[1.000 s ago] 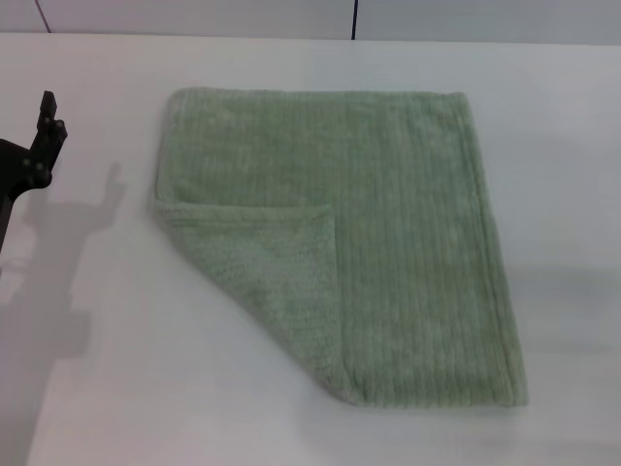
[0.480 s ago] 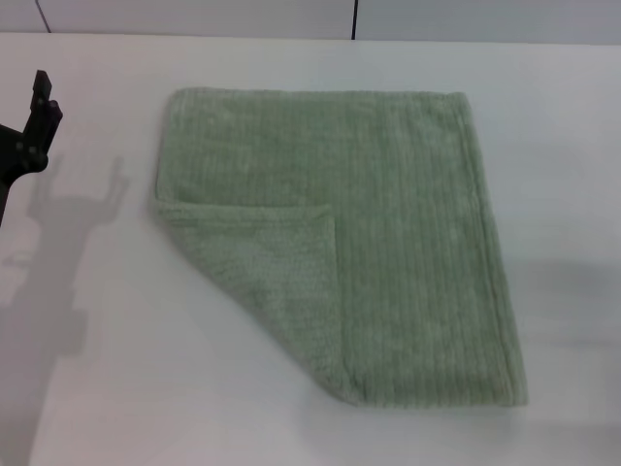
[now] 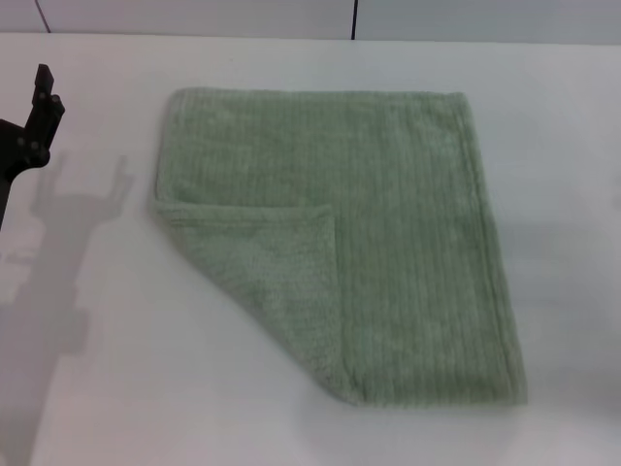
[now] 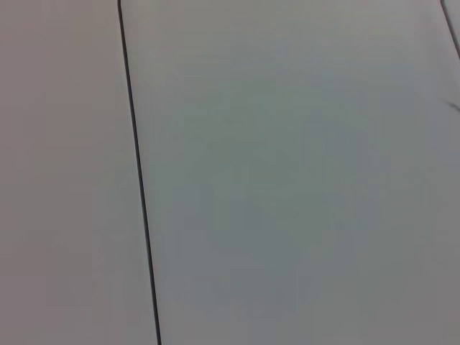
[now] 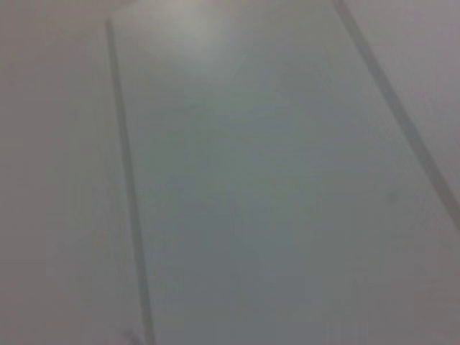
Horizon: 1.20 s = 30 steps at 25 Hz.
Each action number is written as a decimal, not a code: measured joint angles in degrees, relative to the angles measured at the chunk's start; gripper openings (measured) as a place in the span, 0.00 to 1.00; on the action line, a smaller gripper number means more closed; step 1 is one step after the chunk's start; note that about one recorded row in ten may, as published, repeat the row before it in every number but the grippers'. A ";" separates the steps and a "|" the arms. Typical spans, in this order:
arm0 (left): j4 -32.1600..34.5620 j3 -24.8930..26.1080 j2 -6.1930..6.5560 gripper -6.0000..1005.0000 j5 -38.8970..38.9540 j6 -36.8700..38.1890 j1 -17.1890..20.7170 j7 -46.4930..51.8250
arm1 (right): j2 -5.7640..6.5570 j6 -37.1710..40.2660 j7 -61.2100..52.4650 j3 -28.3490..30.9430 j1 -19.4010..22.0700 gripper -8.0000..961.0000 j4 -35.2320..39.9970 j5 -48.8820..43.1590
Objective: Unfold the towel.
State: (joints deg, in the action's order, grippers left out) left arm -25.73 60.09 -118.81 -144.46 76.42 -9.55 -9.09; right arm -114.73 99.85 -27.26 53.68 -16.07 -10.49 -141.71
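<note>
We have the pale sage-green ribbed terry towel [image 3: 388,233] lying flat in the middle of the white table [image 3: 563,146], its hemmed border running down the right side. One corner, the near-left one, is folded over onto the top face, making a triangular flap [image 3: 277,282] whose fluffier underside faces up. That flap is what is left to undo, we judge: the rest of the cloth is spread out, so opening that corner back toward the near-left should finish the job.

Out at the far left edge of the head view we catch the black left end effector [image 3: 37,121], raised above the table and well apart from the towel, its shadow falling on the bare surface beside it. Only part of it shows, but it is released. It touches nothing. We read it as the arm staying put for now, though the fold sits on its side.

The right end effector is nowhere in view. Both wrist views look onto plain pale panels crossed by dark seams, with no cloth in them.
</note>
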 joint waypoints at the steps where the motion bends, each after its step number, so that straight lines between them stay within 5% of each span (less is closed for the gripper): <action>1: 0.25 0.18 -0.01 0.79 0.02 -0.12 -0.30 0.21 | 0.53 -0.77 -0.20 -0.11 -0.92 0.76 -0.05 -0.83; 8: 1.44 0.58 -0.02 0.79 0.06 -0.48 -1.59 2.78 | 3.88 -11.46 -4.01 -0.15 -9.24 0.76 -1.02 -8.80; 15: 1.95 0.73 -0.02 0.79 1.28 -0.78 -2.35 2.90 | 4.15 -16.31 -1.73 1.73 -12.80 0.75 -2.47 -9.80; 22: 2.54 0.63 -0.02 0.79 3.10 -1.11 -3.08 3.17 | 5.42 -34.37 -2.06 2.06 -16.34 0.74 -7.11 -14.97; 30: 3.52 0.63 -0.02 0.79 3.59 -2.14 -3.90 4.39 | 8.70 -53.41 -8.50 1.74 -17.97 0.72 -20.82 -24.61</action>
State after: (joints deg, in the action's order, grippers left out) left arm -22.21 60.72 -118.83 -140.87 74.28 -13.45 -4.70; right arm -106.03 46.44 -35.76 55.42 -34.04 -31.32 -166.31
